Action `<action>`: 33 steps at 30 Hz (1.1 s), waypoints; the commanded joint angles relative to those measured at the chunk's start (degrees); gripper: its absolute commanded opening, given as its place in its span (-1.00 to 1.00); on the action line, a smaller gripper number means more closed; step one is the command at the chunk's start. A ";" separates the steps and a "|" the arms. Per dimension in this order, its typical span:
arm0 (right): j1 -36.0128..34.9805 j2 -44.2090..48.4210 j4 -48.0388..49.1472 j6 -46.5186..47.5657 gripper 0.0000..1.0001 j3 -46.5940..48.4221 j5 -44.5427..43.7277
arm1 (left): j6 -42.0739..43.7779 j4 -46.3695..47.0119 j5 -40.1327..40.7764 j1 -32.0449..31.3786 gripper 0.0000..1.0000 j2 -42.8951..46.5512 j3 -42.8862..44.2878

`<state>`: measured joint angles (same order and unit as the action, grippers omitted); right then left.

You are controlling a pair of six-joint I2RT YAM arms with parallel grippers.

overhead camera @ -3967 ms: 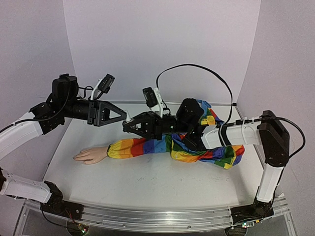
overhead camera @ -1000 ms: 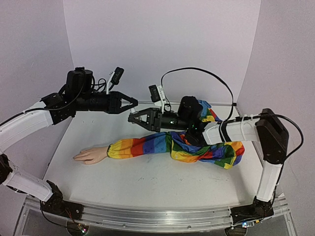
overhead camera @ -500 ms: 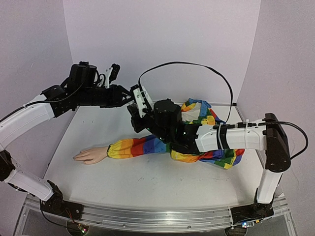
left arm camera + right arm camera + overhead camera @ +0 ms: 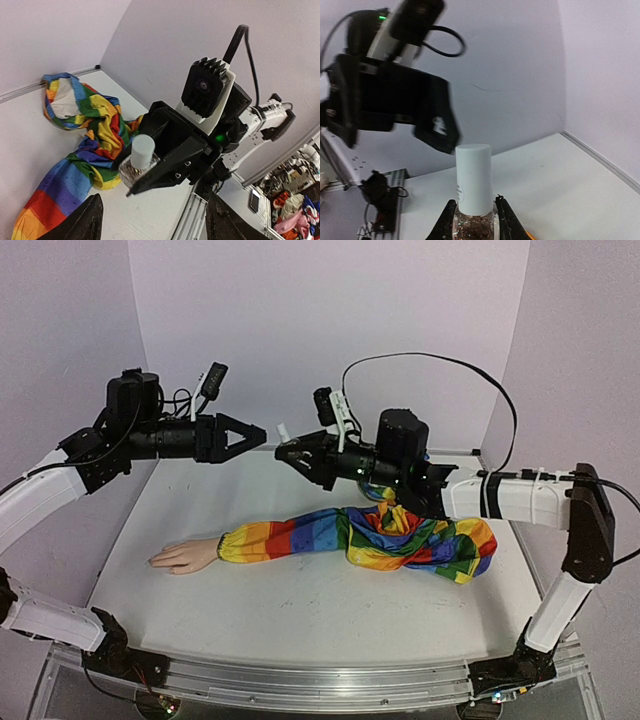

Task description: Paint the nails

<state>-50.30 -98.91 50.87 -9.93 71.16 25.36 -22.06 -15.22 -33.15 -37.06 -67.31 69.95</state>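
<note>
Above the back of the desk (image 4: 300,610), the left end effector (image 4: 255,433) hangs with its fingers spread and nothing between them. Its open mouth faces 3 o'clock in the top view. The right end effector (image 4: 296,451) faces it from that side and pinches a small clear glass bottle (image 4: 131,172) by its body. The bottle's white cap (image 4: 142,150) is on and juts toward the left fingers, just beside their tips but apart from them.

The coming move seems to turn on that short gap. The cap's long axis points roughly toward the left arm's open mouth, so a short advance toward 3 o'clock and a squeeze would probably take the cap for unscrewing.

The nails (image 4: 156,560) are far below, at the tips of the mannequin hand (image 4: 185,556), which lies flat on the desk. It points to 9 o'clock out of the rainbow sleeve (image 4: 330,532), whose length runs from 9 to 3. They lie at about 7 o'clock from the left end effector and 8 o'clock from the right, well apart from both. The left arm is the nearer. The nails are too small to tell whether any paint is on them, and painting looks not yet begun.
</note>
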 commanded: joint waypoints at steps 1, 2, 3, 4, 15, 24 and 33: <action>-0.74 2.38 9.74 -7.07 -1.00 1.34 15.60 | 2.13 11.34 -12.42 0.06 0.39 -2.50 0.27; -0.76 1.99 10.30 -7.96 -1.00 1.59 16.45 | 1.73 13.43 -14.68 0.01 0.37 -3.22 0.72; -0.75 1.64 10.90 -8.57 -1.00 1.78 17.06 | 1.15 15.59 -16.54 -0.09 0.35 -3.85 0.93; -0.76 1.43 11.56 -9.20 -1.00 1.88 17.53 | 0.81 17.35 -17.61 -0.12 0.33 -4.36 1.09; -0.76 0.81 14.08 -11.03 -1.00 2.21 18.63 | -0.42 21.21 -19.94 -1.35 -0.29 -6.74 1.51; -0.72 1.29 12.39 -8.34 -1.00 1.26 14.10 | -1.53 21.23 -16.31 -1.94 -0.98 -7.59 2.28; -7.29 -5.00 2.62 14.52 -1.00 6.53 -55.34 | -7.43 -8.20 40.81 -10.53 -1.00 -11.72 11.42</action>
<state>-55.57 -98.89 51.83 -8.69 70.59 7.73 -24.14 -8.60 -18.37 -43.64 -75.85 73.12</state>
